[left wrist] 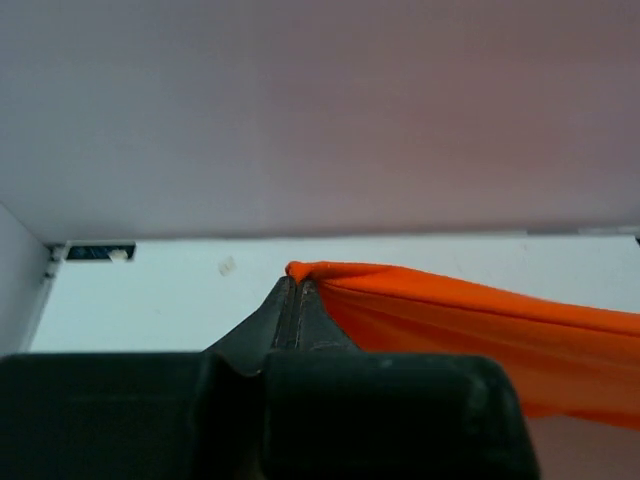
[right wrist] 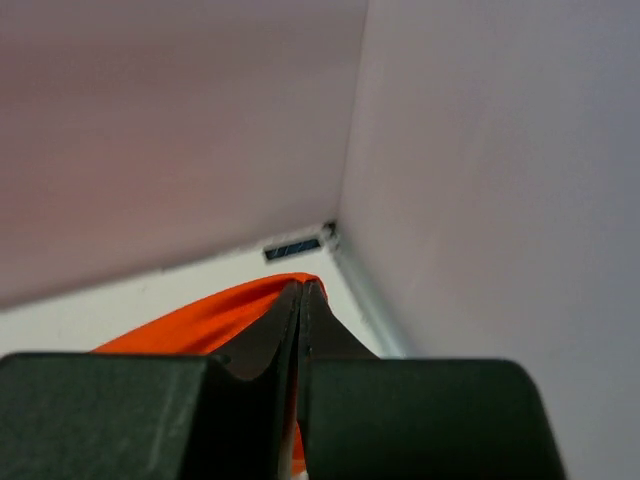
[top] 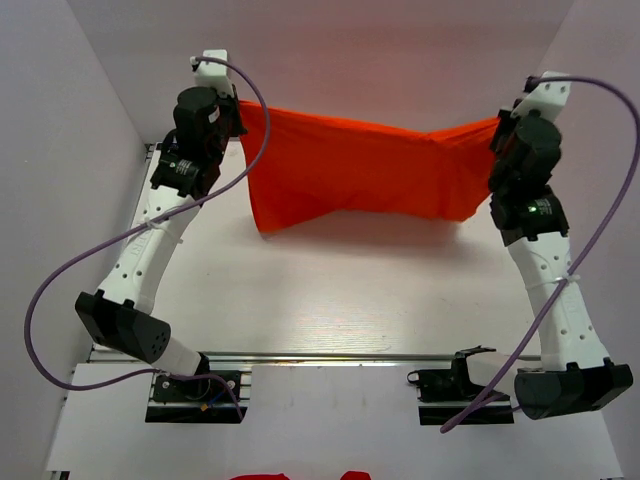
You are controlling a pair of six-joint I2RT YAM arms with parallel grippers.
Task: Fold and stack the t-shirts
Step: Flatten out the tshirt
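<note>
**Stretched by Two Corners, Not Yet Folded**

Working over a white table (top: 350, 290) boxed in by pale walls. Holding one orange-red t-shirt (top: 360, 170) above the far half of it, pulled wide between the two arms so as to hang as a flat sheet rather than a heap. Probably done to shed wrinkles and square the cloth before a fold. Sagging a little at mid-span along the top edge, and hanging deeper on the left than on the right. Hard to tell from above whether touching the surface with the lower hem. Judged early in the task, with no fold in this piece and no stack in sight.

Pinching the left top corner with the left gripper (left wrist: 298, 285), clamped fully together, with only a small roll of cloth showing past the tips. Pinching the opposite corner likewise with the right gripper (right wrist: 302, 290), pressed closed, close beside the right wall. Biting right at the corners to leave the whole width free.

Next, probably: raise both ends higher to let the shirt hang fully open. Worth watching for thin cloth slipping out of so small a bite.

Lastly, noting slivers of red cloth (top: 262, 476) at the near edge of the overhead view, too cropped to identify.
</note>
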